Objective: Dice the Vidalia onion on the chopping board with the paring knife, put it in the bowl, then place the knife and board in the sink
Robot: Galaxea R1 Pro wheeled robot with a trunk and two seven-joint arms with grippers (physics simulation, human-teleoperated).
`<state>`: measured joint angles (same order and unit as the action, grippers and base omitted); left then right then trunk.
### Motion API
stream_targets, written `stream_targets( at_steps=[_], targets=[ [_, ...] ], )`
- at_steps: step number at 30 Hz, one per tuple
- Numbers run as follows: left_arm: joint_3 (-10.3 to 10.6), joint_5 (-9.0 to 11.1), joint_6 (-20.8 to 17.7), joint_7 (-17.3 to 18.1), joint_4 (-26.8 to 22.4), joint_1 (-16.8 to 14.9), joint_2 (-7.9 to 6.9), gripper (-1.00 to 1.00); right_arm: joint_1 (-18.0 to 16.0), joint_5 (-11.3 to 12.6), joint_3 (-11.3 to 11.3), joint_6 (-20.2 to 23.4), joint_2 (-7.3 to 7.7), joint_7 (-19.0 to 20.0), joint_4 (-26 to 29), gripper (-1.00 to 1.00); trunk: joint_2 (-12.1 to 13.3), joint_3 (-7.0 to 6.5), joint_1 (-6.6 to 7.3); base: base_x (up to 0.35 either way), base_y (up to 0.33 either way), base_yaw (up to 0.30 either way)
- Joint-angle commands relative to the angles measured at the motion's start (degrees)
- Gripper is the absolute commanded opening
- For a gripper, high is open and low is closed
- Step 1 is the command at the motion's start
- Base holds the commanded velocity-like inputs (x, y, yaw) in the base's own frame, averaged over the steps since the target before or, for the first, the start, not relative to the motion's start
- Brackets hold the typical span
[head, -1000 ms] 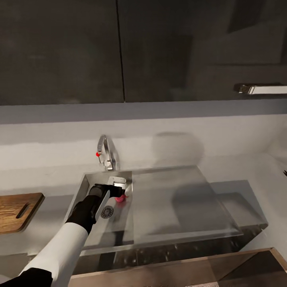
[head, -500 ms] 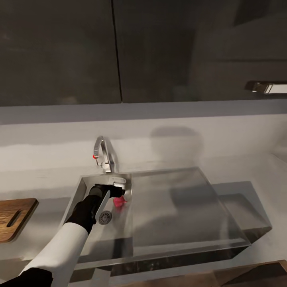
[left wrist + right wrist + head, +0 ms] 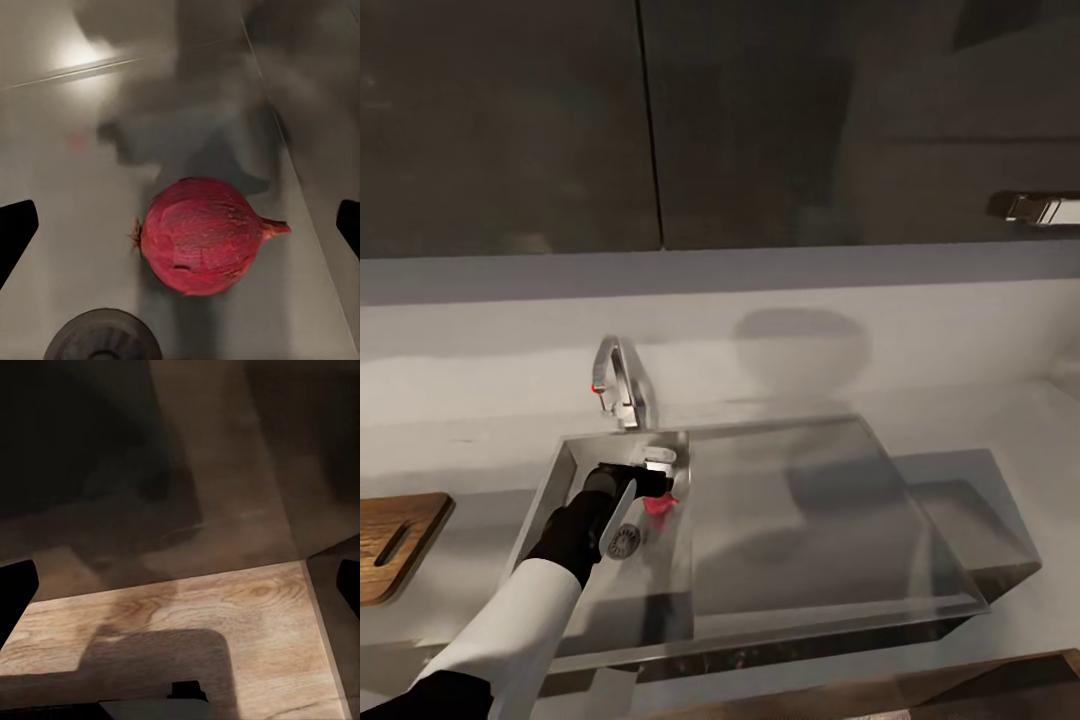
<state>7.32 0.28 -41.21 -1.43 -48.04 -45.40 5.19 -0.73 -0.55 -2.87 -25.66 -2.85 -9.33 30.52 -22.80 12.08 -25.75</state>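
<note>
A deep pinkish-red skin with fine darker ribbing and one paler scuffed patch is seen on the Vidalia onion (image 3: 199, 236), set against the dull grey steel of the sink (image 3: 790, 520), whose round drain (image 3: 103, 335) is dark grey at about seven o'clock from the onion. At nine o'clock from the basin in the head view, warm brown wood with darker grain lines is shown by the chopping board (image 3: 395, 540), and the chrome tap (image 3: 622, 385) at twelve o'clock is marked by a small red knob. The left arm (image 3: 530, 620) is coloured white along the sleeve and black toward the wrist, the countertop (image 3: 1000, 420) is pale glossy grey, and the floor (image 3: 187, 622) in the right wrist view is light tan wood with swirling grain.
</note>
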Motion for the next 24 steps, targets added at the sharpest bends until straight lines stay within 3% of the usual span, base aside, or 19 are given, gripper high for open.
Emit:
stream_targets(
  at_steps=[1,24],
  targets=[
    [0.1,0.0,-0.3,-0.1,-0.1,0.0,-0.01,1.0,0.0,-0.1,-0.3,-0.1,0.03,-0.5,0.0,1.0,-0.1,0.2,-0.03,0.006,0.0,0.0],
    [0.1,0.0,-0.3,-0.1,0.1,0.0,-0.01,1.0,0.0,-0.1,-0.3,-0.1,0.03,-0.5,0.0,1.0,-0.1,2.14,-0.03,0.047,0.0,0.0]
  ],
)
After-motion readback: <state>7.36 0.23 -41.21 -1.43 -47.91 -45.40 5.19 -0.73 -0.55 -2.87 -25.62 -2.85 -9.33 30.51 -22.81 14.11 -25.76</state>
